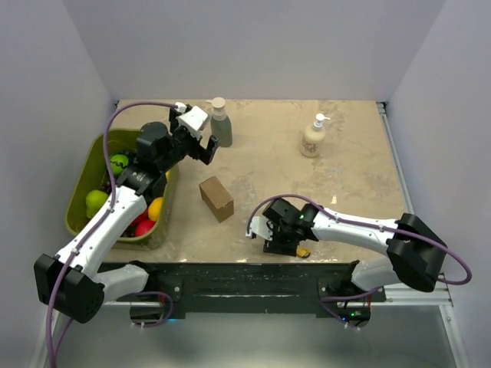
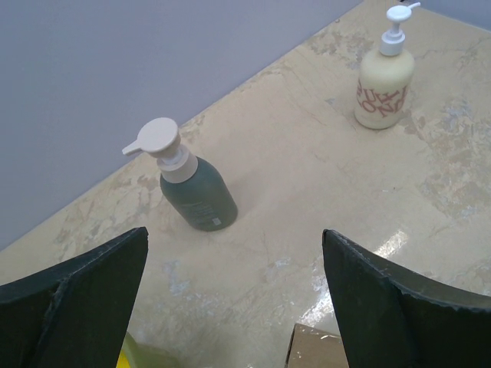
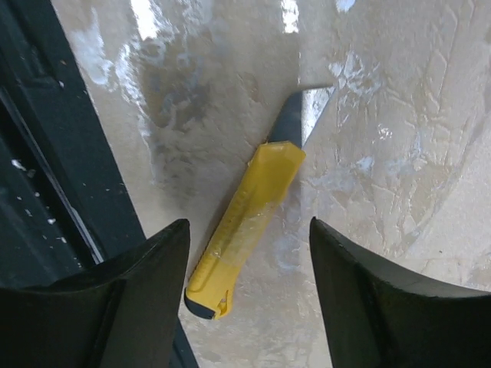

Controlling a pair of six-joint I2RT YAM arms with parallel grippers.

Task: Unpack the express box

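Note:
The express box (image 1: pixel 216 198), a small brown carton, stands closed on the table left of centre; one corner of the express box (image 2: pixel 314 349) shows at the bottom of the left wrist view. My left gripper (image 1: pixel 201 153) hangs open above the table behind the box, with nothing between its fingers (image 2: pixel 234 232). My right gripper (image 1: pixel 285 247) is low at the table's front edge, open. Its jaws straddle the handle end of a yellow utility knife (image 3: pixel 253 207) lying flat with its blade (image 3: pixel 295 119) out. The knife's yellow tip (image 1: pixel 304 251) peeks out beside the gripper.
A green plastic bin (image 1: pixel 86 172) of coloured fruit stands at the left, under my left arm. A dark green pump bottle (image 2: pixel 196 192) stands at the back left and a cream pump bottle (image 2: pixel 383 84) at the back right. The black front rail (image 3: pixel 54 153) runs right beside the knife.

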